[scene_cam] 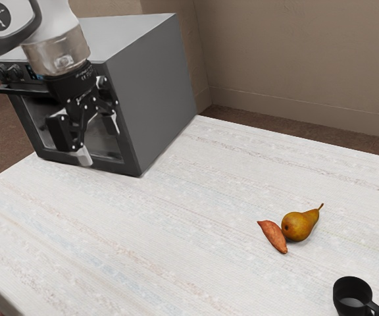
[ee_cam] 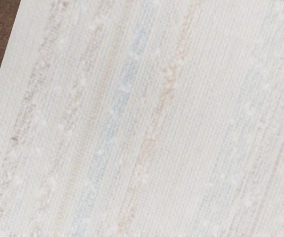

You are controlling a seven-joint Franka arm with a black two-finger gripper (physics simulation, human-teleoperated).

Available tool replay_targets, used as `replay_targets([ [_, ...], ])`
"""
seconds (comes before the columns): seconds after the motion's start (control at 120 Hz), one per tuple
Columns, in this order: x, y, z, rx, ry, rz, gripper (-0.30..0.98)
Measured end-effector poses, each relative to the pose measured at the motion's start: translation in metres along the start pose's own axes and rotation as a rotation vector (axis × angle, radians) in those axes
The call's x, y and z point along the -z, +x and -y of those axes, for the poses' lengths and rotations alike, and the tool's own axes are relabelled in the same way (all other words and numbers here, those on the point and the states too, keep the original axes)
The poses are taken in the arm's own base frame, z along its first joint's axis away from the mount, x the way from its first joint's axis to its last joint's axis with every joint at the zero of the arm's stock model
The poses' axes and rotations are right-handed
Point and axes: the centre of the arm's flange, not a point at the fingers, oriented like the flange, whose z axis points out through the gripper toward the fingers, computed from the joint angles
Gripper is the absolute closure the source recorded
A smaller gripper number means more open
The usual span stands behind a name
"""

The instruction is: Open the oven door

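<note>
The dark grey box oven [scene_cam: 156,85] stands closed at one tabletop [scene_cam: 176,197] corner. Before it, black gripper [scene_cam: 100,140] has released fingers. Also there is a black round cup [scene_cam: 352,287].

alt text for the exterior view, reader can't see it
A robot arm's open hand hangs in front of a dark oven whose door is shut. On the same pale striped table are a pear, a sweet potato and a black mug.
</note>
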Motion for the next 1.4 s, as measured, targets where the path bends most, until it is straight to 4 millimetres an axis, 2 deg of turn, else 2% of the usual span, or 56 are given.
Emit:
replay_targets([
  [0.108,0.001,0.0,0.004,0.056,-0.009,0.005,0.0],
  [0.133,-0.004,0.001,0.003,0.071,0.001,0.004,0.0],
  [0.2,-0.015,0.017,-0.005,0.136,0.014,-0.007,0.0],
  [0.292,-0.009,0.082,-0.03,0.31,-0.052,-0.026,0.0],
  [0.383,-0.01,0.14,-0.069,0.464,-0.126,-0.064,0.0],
  [0.458,-0.008,0.18,-0.087,0.555,-0.184,-0.079,0.0],
  [0.508,0.0,0.197,-0.093,0.595,-0.226,-0.083,0.0],
  [0.558,0.002,0.201,-0.098,0.601,-0.252,-0.085,0.0],
  [0.683,0.001,0.194,-0.103,0.513,-0.266,-0.078,0.0],
  [0.733,0.002,0.198,-0.105,0.484,-0.277,-0.078,0.0],
  [0.8,-0.002,0.217,-0.109,0.468,-0.284,-0.087,0.0],
  [0.9,-0.009,0.262,-0.112,0.471,-0.294,-0.106,0.0],
  [0.958,-0.01,0.274,-0.113,0.454,-0.301,-0.115,0.0],
  [1.108,-0.01,0.268,-0.136,0.325,-0.356,-0.148,0.0],
  [1.233,-0.007,0.273,-0.144,0.211,-0.412,-0.176,0.0],
  [1.4,-0.015,0.265,-0.161,0.059,-0.453,-0.199,0.0],
])
